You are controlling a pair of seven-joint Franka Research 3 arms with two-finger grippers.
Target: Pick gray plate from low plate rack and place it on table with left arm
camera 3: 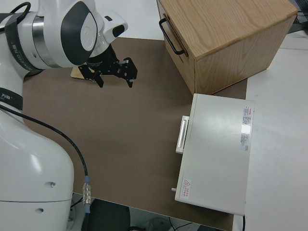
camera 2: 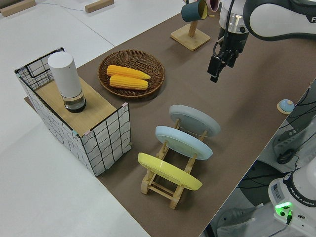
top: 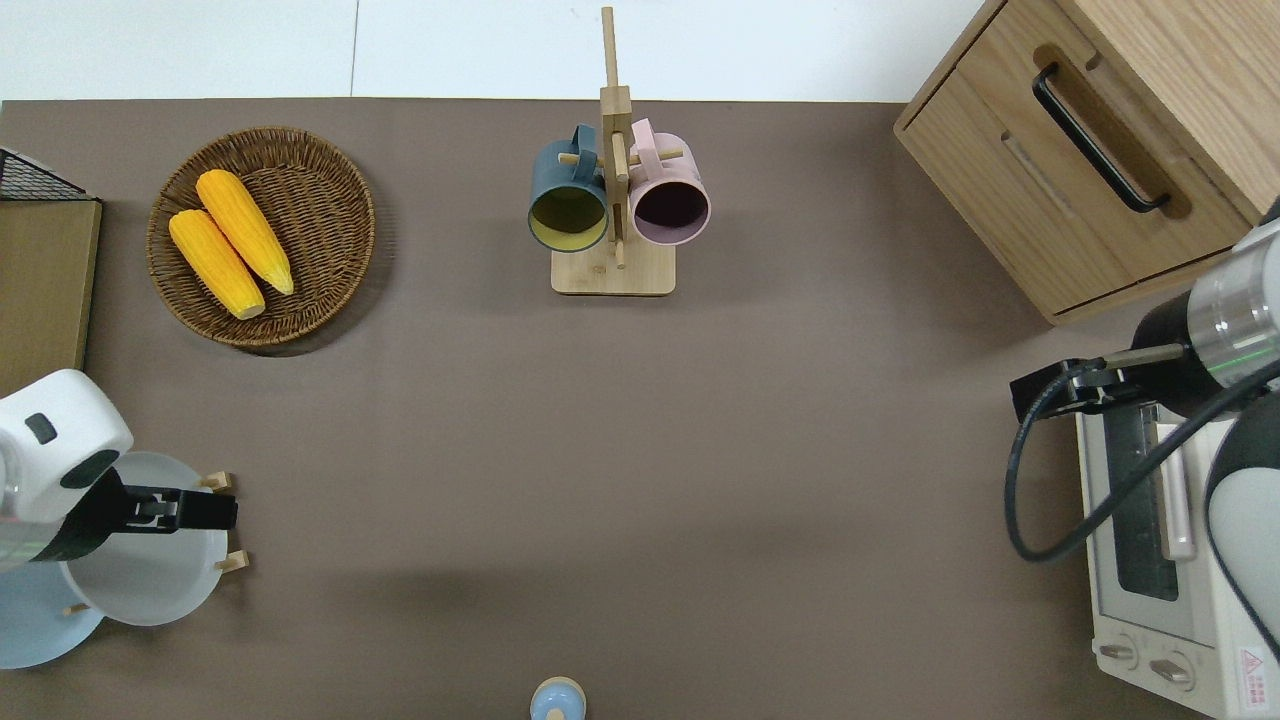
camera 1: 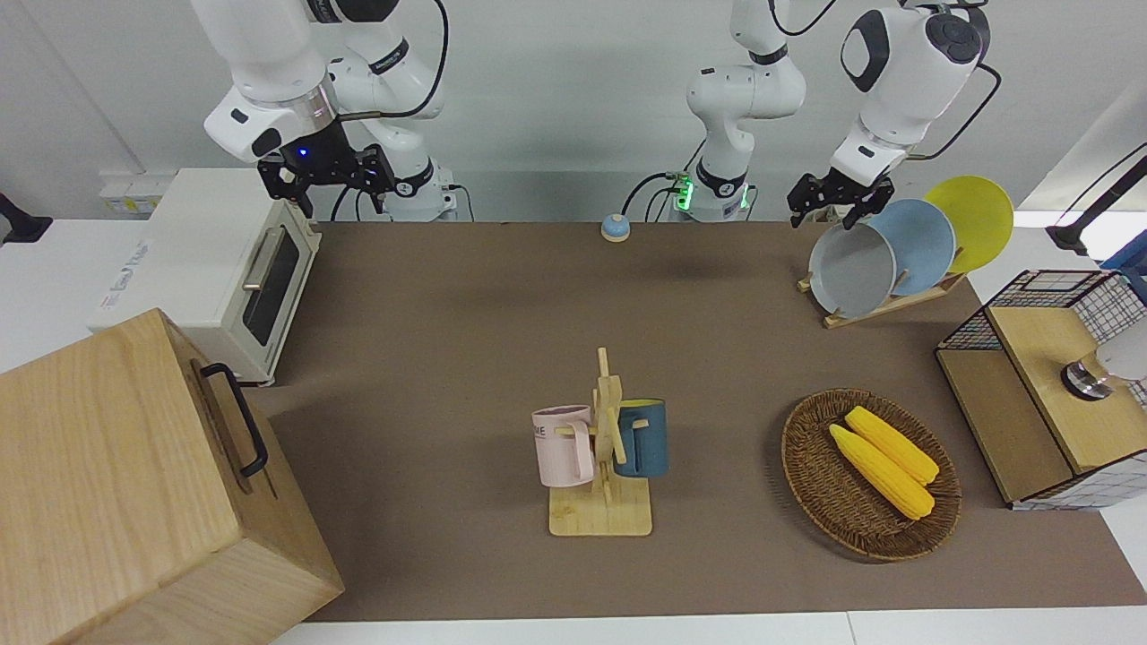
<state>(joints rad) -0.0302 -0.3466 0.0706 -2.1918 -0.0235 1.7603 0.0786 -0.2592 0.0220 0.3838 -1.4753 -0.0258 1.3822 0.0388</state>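
The gray plate [camera 1: 851,269] leans in the slot of the low plate rack [camera 1: 883,305] that is farthest toward the middle, at the left arm's end of the brown table [camera 1: 448,313]. It also shows in the overhead view [top: 150,585] and the left side view [camera 2: 195,120]. My left gripper [camera 1: 832,202] is open and empty. It hangs in the air over the gray plate's upper rim, as the overhead view [top: 215,511] shows, well clear of it in the left side view [camera 2: 215,71]. My right arm is parked, its gripper [camera 3: 115,79] open.
A light blue plate [camera 1: 923,246] and a yellow plate [camera 1: 977,219] stand in the same rack. A corn basket [camera 1: 869,475], a mug stand [camera 1: 605,448], a wire crate [camera 1: 1048,385], a toaster oven [camera 1: 215,269] and a wooden cabinet [camera 1: 134,484] stand around the table.
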